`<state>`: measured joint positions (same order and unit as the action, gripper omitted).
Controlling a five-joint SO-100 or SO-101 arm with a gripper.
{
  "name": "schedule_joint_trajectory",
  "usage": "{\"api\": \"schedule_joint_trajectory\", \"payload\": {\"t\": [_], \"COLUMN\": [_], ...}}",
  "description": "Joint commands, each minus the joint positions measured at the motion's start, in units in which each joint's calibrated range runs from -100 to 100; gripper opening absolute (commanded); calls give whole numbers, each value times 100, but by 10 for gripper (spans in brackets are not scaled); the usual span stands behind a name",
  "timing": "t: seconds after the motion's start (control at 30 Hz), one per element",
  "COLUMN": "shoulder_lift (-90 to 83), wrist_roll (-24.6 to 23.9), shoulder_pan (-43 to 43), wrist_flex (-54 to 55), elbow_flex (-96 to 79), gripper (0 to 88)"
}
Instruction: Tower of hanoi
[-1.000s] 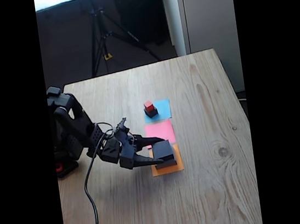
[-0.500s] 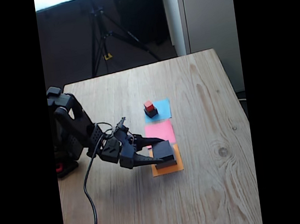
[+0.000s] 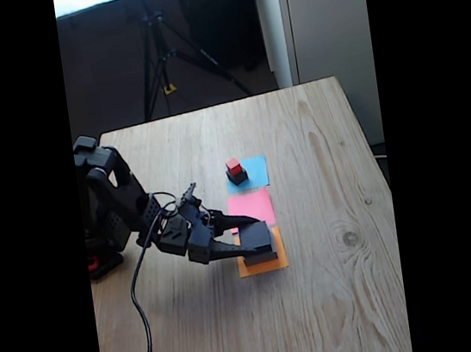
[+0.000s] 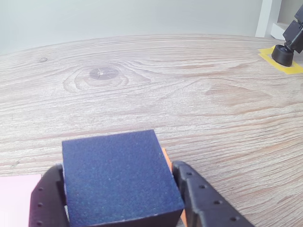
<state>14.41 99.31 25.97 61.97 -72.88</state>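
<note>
Wood-grain counter point(image 3: 339, 301) carries three paper squares; the end effector point(image 4: 118, 189) clamps a dark block point(image 3: 257, 237) over the orange square point(image 3: 269, 264), red cube point(image 3: 233, 166) stacked on blue

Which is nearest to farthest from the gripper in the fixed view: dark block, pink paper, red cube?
From the gripper:
1. Dark block, between the fingers, over the orange paper.
2. Pink paper, just beyond it.
3. Red cube, on a small dark block on the blue paper.
</note>
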Motion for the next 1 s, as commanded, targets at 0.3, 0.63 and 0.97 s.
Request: {"api": "schedule_joint_trajectory", "payload": {"t": [0.3, 0.63, 0.97], "shoulder_lift": [51, 43, -396], "wrist_roll": [69, 69, 69], "shoulder_pan": [-52, -77, -186], "wrist_flex": [323, 298, -114], "elbow_flex": [-3, -12, -48], "gripper": [220, 183, 160]}}
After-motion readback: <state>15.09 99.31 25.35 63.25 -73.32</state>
